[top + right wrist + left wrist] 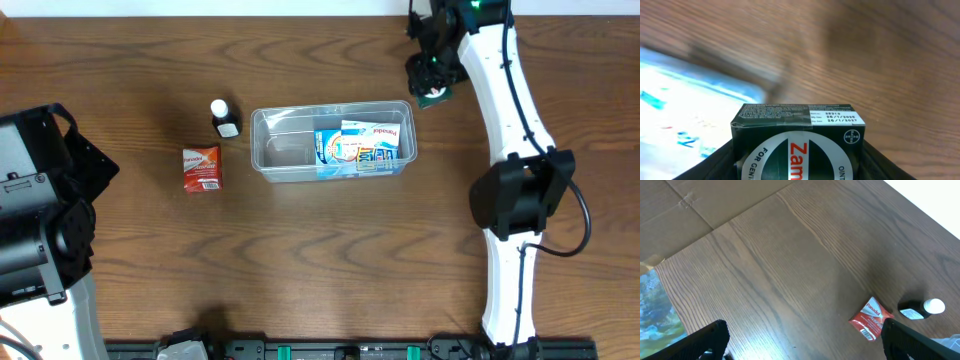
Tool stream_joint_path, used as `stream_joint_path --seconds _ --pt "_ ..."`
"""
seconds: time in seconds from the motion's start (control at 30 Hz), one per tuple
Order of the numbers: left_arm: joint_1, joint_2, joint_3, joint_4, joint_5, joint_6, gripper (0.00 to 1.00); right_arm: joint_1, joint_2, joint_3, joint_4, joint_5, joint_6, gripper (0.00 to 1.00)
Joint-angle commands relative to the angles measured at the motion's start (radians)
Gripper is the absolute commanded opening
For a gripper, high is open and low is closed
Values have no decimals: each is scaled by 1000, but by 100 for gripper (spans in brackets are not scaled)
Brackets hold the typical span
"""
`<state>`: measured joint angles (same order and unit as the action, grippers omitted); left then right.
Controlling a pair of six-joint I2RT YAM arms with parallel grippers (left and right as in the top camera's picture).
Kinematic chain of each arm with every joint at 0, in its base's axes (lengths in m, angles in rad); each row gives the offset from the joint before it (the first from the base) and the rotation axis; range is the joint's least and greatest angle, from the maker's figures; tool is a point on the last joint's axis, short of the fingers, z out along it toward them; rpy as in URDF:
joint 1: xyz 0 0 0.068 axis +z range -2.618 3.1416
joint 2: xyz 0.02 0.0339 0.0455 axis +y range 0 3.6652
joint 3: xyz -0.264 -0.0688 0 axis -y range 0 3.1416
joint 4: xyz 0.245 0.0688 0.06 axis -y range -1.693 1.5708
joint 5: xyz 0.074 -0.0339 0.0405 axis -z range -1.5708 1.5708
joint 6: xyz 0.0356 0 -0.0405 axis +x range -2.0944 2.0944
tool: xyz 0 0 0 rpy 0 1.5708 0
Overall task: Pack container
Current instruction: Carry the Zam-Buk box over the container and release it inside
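The clear plastic container [270,150] sits mid-table and holds blue-and-white printed cartons [362,146] in its right half. My right gripper [434,90] is above the table just past the container's far right corner, shut on a dark green box [797,142] with a white label and red lettering. A red packet [202,168] and a small black bottle with a white cap [225,118] lie left of the container; both show in the left wrist view, the red packet [869,319] and the bottle [923,309]. My left gripper [800,342] is open and empty above bare table.
The left arm's wrist and gripper fill the left edge. The right arm [515,180] runs down the right side. A pale cardboard surface [700,200] lies beyond the table edge in the left wrist view.
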<state>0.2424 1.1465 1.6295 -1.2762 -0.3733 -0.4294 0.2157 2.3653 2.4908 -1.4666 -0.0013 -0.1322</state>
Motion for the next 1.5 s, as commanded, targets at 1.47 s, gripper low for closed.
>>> stream_joint_path --seconds 1.47 --pt "6 3 19 -3 -13 5 98 328 -5 -195 -37 51 580 49"
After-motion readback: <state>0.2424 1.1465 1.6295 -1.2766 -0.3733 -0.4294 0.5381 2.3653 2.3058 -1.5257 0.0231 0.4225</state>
